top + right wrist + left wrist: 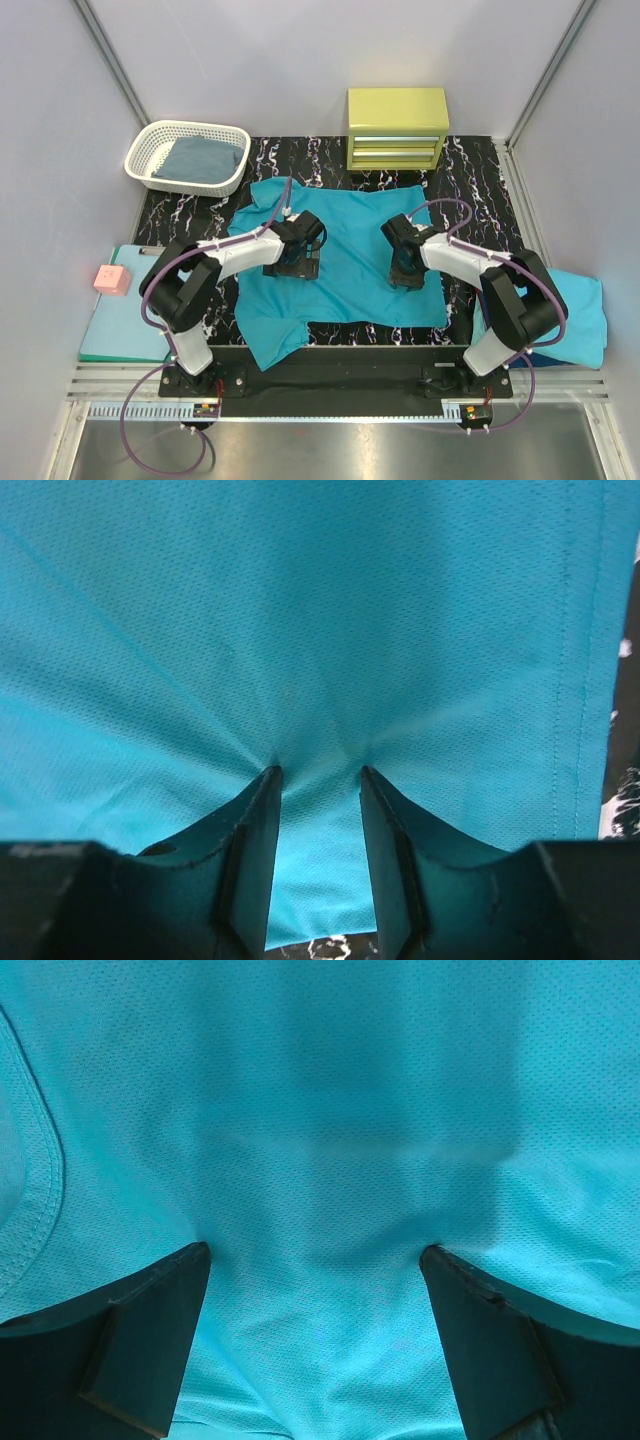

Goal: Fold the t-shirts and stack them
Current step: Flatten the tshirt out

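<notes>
The teal t-shirt [352,262] lies spread flat on the black marbled table [470,170]. Both grippers point down onto it. My left gripper [300,258] is over the shirt's left half. In the left wrist view it [315,1252] has its jaws wide apart, tips pressed on the cloth [320,1100], with a collar or hem seam [45,1175] at the left. My right gripper [405,268] is over the right half. In the right wrist view it [318,770] has a narrow gap between its jaws, and the cloth [300,600] puckers at the tips, near the hem [575,680].
A white basket [150,150] at back left holds a folded dark blue-grey shirt [200,160]. A yellow-green drawer box [396,128] stands at the back. A mint clipboard [120,320] with a pink block [112,279] lies left. A lighter turquoise shirt [580,318] lies right.
</notes>
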Action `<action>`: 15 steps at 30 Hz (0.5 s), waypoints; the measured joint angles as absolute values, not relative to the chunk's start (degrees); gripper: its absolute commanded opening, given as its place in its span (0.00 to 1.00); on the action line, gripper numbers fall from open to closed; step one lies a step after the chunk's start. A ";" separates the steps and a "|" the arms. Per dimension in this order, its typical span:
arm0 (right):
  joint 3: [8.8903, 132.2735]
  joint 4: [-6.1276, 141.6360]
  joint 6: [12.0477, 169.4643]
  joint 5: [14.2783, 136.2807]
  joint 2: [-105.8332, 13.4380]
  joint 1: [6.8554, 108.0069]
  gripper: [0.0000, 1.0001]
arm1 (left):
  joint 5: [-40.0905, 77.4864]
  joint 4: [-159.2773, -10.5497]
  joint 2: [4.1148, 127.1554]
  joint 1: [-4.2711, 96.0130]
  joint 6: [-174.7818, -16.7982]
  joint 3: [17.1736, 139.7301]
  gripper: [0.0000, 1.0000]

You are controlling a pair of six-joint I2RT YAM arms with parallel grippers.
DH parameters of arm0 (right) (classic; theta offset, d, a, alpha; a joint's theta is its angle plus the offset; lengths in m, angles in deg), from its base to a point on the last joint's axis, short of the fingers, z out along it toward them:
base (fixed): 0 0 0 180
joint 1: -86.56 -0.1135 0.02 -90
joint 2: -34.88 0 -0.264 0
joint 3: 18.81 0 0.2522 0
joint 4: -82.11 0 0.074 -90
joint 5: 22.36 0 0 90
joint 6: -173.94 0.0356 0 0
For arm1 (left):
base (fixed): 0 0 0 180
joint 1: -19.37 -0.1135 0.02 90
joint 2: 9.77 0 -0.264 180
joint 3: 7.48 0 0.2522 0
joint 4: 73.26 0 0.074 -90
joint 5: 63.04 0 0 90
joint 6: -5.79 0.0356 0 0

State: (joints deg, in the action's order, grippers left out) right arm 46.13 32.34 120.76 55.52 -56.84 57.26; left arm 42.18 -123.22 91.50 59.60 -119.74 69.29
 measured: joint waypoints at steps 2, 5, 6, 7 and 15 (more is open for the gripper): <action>45.82 31.88 121.44 56.44 -56.53 56.49 0.47 | 42.14 -123.16 91.48 59.53 -119.43 69.29 0.93; 45.16 30.94 122.66 57.42 -55.81 54.29 0.61 | 42.12 -123.00 91.50 59.51 -118.84 69.29 0.93; 44.92 30.66 123.08 57.73 -55.55 53.63 0.67 | 42.14 -122.94 91.48 59.51 -118.62 69.29 0.93; 44.77 30.24 123.38 57.81 -55.31 53.15 0.76 | 42.14 -122.92 91.48 59.51 -118.49 69.29 0.93; 50.39 25.15 123.62 52.02 -50.92 53.02 0.85 | 42.49 -125.41 83.92 59.40 -117.64 67.97 0.94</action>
